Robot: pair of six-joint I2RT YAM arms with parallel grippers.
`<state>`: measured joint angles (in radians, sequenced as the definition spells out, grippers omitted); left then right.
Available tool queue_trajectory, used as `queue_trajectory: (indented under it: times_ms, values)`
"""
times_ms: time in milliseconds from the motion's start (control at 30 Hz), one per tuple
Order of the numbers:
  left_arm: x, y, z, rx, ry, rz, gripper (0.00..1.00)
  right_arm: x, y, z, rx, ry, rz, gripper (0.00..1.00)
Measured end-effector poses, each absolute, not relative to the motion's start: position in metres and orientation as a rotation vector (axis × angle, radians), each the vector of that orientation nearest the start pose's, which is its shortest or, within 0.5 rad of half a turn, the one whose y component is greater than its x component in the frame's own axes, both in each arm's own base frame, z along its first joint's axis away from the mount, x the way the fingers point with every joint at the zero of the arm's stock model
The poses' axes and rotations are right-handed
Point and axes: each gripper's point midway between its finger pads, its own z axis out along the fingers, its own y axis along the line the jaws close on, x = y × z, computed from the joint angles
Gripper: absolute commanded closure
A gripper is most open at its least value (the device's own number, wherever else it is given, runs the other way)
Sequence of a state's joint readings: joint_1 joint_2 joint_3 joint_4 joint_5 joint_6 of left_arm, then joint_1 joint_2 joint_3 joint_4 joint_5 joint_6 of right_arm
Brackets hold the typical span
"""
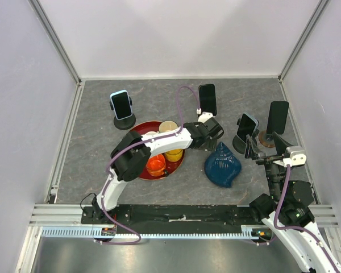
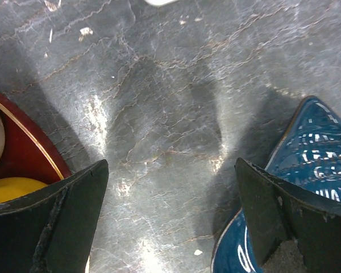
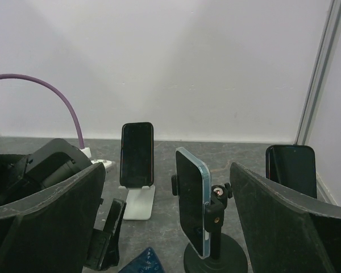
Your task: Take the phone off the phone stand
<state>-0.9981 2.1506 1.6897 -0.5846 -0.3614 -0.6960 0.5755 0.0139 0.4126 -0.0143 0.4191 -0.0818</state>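
Right gripper (image 3: 167,170): both dark fingers fill the lower corners of its wrist view, spread wide, nothing between them, touching nothing. Framed in that gap, just ahead, is the blue-edged phone (image 3: 191,202), upright in a black clamp stand (image 3: 216,256) and seen edge-on. From above, the same gripper (image 1: 251,145) sits just on the near side of that phone (image 1: 247,125).

Left gripper (image 2: 170,168): jaws also fully apart, empty, hovering over the bare grey table (image 2: 159,102). Red tray (image 2: 28,148) at its left finger, blue shell-shaped dish (image 2: 318,142) at its right; contact with either cannot be told. Top view puts this gripper (image 1: 216,129) just near of the dark phone (image 1: 207,99), which leans upright on a white stand (image 3: 139,202).

Two more phones, both still on their stands:
- black phone (image 1: 278,116), far right, on a round-based stand (image 1: 267,138)
- light-blue-cased phone (image 1: 121,104), far left, on a black round stand (image 1: 124,120), well apart from both grippers.

Which phone the task means cannot be told.
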Motion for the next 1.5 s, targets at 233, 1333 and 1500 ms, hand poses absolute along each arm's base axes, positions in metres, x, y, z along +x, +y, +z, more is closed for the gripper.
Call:
queue_trajectory:
  times_ms: [233,1333,1500]
  values:
    - [0.3,-0.4,0.024,0.273,2.561,-0.144,0.0,0.2,0.042,0.316,-0.031,1.224,0.185,0.02]
    - [0.293,-0.294,0.035,-0.09,2.57,-0.143,0.02,0.2,0.043,0.316,-0.035,1.225,0.191,0.02]
    - [0.285,-0.262,0.034,-0.141,2.57,-0.125,0.02,0.2,0.043,0.316,-0.034,1.225,0.19,0.02]
